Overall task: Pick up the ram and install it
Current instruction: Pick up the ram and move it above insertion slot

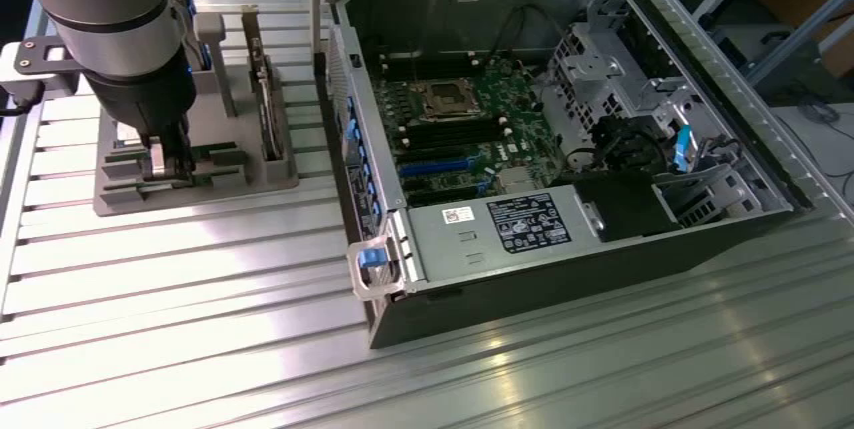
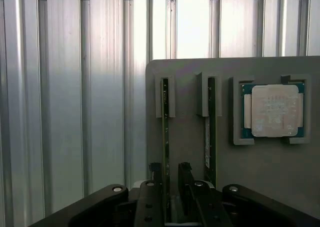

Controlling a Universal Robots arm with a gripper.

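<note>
**Pick step: gripper [image 2: 170,171] astride the ram [image 2: 165,132]**

We find the ram standing on edge in its slot of the grey holder [image 2: 260,177], presumably so the gripper can drop astride it. The jaws stand narrow around it, with a gap showing on one side; not clamped, we judge.

Exterior high overhead, wrist close (shared tray [image 1: 230,196])

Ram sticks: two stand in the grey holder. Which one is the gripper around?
The ram stick farther from the square CPU chip. The gripper straddles it, a finger on each side; the other stick, next to the chip, stands free.
</note>
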